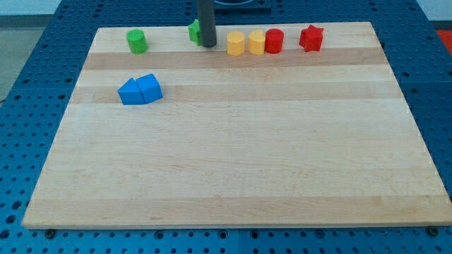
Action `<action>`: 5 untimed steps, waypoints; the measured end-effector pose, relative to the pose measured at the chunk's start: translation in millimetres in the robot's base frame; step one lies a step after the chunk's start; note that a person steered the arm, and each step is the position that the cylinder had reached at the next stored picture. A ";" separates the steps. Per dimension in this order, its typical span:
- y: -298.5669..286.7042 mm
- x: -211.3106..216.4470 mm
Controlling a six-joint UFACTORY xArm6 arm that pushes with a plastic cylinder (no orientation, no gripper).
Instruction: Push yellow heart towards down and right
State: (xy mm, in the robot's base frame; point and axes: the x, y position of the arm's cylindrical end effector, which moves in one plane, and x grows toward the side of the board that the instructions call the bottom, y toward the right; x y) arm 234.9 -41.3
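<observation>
My tip [209, 45], holding nothing, rests at the board's [233, 162] top just right of one of two green blocks [194, 30], left of two yellow blocks including the heart [257, 42], two red [274, 41], two blue [140, 90].

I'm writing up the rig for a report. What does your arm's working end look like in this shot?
Only a plain rod shows: straight, round, dark grey, smooth, with no markings, cables or fingers visible. It comes in from the view's top edge, so the arm above is cut off. My tip is a blunt end on the wooden board, beside a partly hidden green block.
</observation>
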 end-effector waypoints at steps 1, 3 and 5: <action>40.4 -21.5; -11.9 -42.3; -82.4 -30.2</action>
State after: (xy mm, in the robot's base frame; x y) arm 204.7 -123.7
